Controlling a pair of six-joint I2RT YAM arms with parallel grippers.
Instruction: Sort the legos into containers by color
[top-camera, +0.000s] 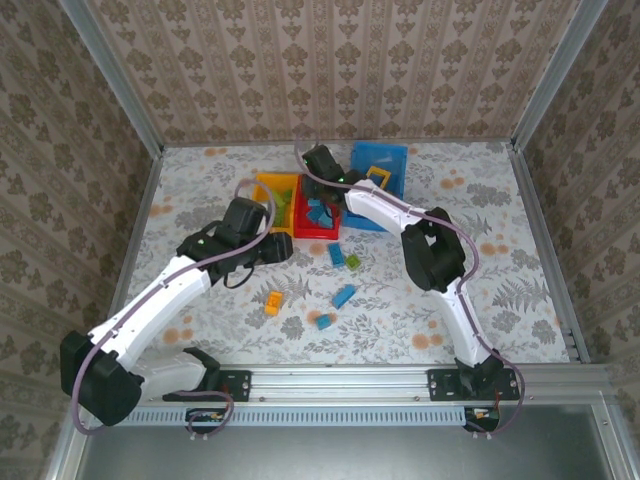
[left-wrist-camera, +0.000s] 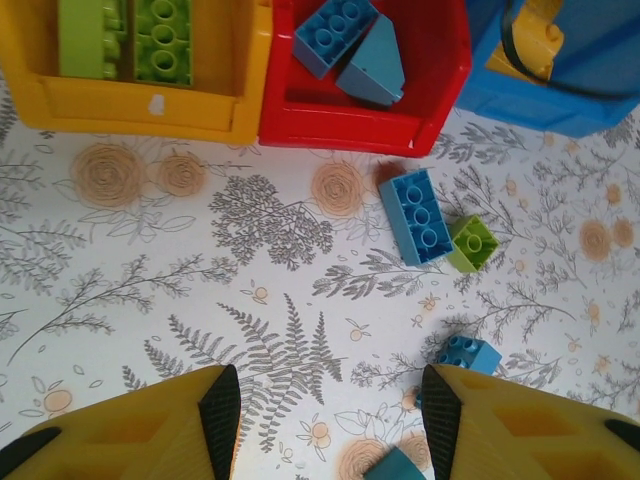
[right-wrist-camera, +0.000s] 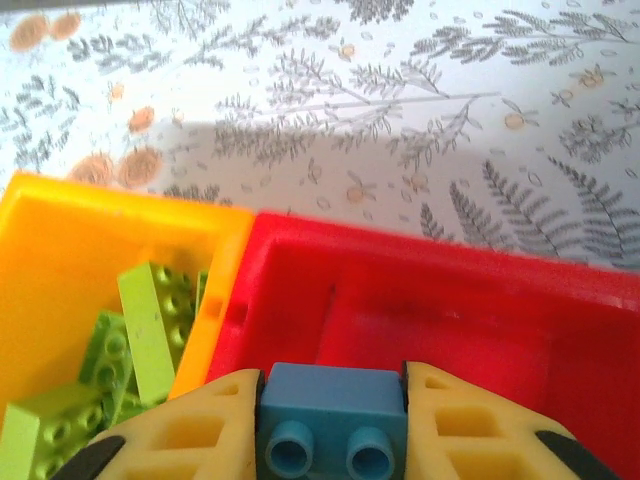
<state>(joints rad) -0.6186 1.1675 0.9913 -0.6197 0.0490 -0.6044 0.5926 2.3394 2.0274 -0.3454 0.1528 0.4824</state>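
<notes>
My right gripper (right-wrist-camera: 333, 385) is shut on a blue brick (right-wrist-camera: 333, 415), held over the red bin (right-wrist-camera: 450, 330) near its border with the yellow-orange bin (right-wrist-camera: 60, 260), which holds green bricks (right-wrist-camera: 150, 320). In the top view this gripper (top-camera: 322, 165) hangs at the back of the red bin (top-camera: 318, 228). My left gripper (left-wrist-camera: 330, 395) is open above bare table, nothing between its fingers. Ahead of it lie a blue brick (left-wrist-camera: 415, 216) and a green brick (left-wrist-camera: 472, 243); another blue brick (left-wrist-camera: 468, 353) sits by the right finger. The blue bin (left-wrist-camera: 540, 105) holds a yellow-orange piece (left-wrist-camera: 530, 40).
On the table in front of the bins lie an orange brick (top-camera: 272, 302), three blue bricks (top-camera: 344, 296) (top-camera: 325, 321) and a green brick. A teal piece (left-wrist-camera: 395, 465) shows low between my left fingers. The red bin (left-wrist-camera: 350, 125) holds blue bricks (left-wrist-camera: 340, 35). Metal rails frame the table.
</notes>
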